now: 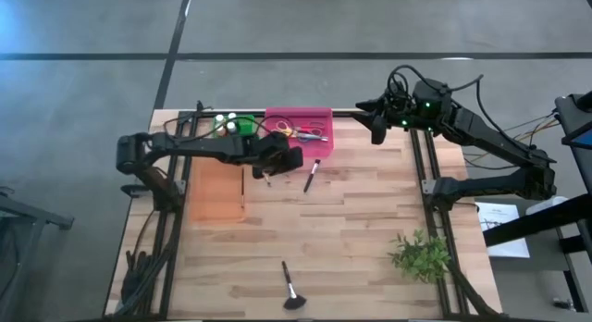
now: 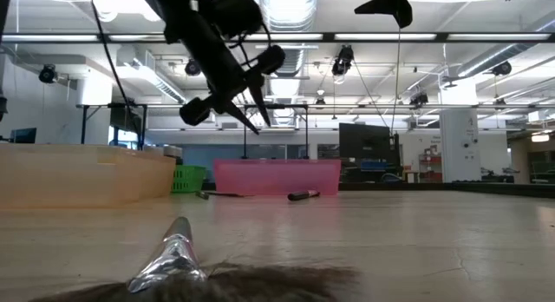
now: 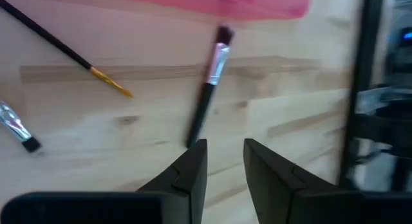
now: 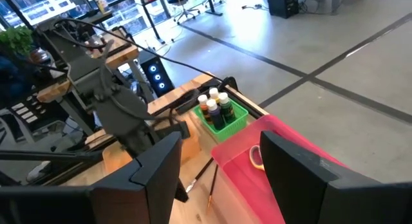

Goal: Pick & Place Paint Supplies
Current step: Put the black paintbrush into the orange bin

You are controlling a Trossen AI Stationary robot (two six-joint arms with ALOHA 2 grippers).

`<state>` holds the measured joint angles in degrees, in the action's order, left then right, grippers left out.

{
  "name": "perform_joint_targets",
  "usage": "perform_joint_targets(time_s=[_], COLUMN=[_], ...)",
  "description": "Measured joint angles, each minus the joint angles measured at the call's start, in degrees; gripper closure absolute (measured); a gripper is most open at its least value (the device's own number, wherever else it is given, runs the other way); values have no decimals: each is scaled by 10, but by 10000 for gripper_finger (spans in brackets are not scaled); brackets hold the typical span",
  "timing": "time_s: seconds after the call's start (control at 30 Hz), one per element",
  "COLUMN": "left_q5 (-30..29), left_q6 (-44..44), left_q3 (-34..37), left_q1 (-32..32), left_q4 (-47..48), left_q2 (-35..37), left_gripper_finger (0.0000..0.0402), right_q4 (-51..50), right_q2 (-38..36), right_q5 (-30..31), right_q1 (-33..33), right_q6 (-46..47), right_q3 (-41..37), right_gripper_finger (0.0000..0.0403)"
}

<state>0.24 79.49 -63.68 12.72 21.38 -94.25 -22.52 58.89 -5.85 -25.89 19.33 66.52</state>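
My left gripper (image 1: 289,161) (image 3: 225,145) hovers above the table just short of the pink tray (image 1: 299,126), open by a narrow gap with nothing between its fingers. A dark-handled brush with a silver ferrule (image 3: 209,89) (image 1: 312,174) lies flat on the wood just ahead of it. A thin brush with a yellow tip (image 3: 64,47) and another small brush (image 3: 16,127) lie nearby. Scissors (image 1: 310,132) lie in the pink tray. Paint bottles (image 4: 215,108) stand in a green basket (image 1: 236,126). My right gripper (image 1: 375,118) (image 4: 219,153) waits, open and raised, over the table's far right corner.
An orange translucent tray (image 1: 217,188) sits on the table's left side. A large fan brush (image 1: 291,290) (image 2: 182,250) lies near the near edge, and a green plant sprig (image 1: 421,253) lies near the right edge. Bare wood spans the middle of the table.
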Motion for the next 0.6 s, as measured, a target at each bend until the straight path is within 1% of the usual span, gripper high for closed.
perform_joint_targets(time_s=[0.13,0.2,0.27,0.37,0.43,0.53,0.6], left_q5=[2,1,-2,-3,-3,-4,-4], left_q6=[-4,-2,27,79,92,108,106], left_q3=[-52,-62,-65,-58,-48,-33,-30], left_q1=[0,0,0,0,0,0,0], left_q4=[62,66,65,38,10,-56,-78], left_q2=[-42,-54,-60,-62,-62,-62,-62], left_gripper_finger=[291,291,291,291,291,291,290], right_q4=[0,0,0,0,0,1,2], right_q2=[0,-1,-3,-4,-5,-7,-7], right_q5=[0,-1,-2,-2,-2,-2,-2], right_q1=[0,0,0,0,1,1,1], right_q6=[2,2,2,2,2,0,0], right_q3=[0,0,0,0,0,0,0], right_gripper_finger=[196,196,196,196,196,196,196])
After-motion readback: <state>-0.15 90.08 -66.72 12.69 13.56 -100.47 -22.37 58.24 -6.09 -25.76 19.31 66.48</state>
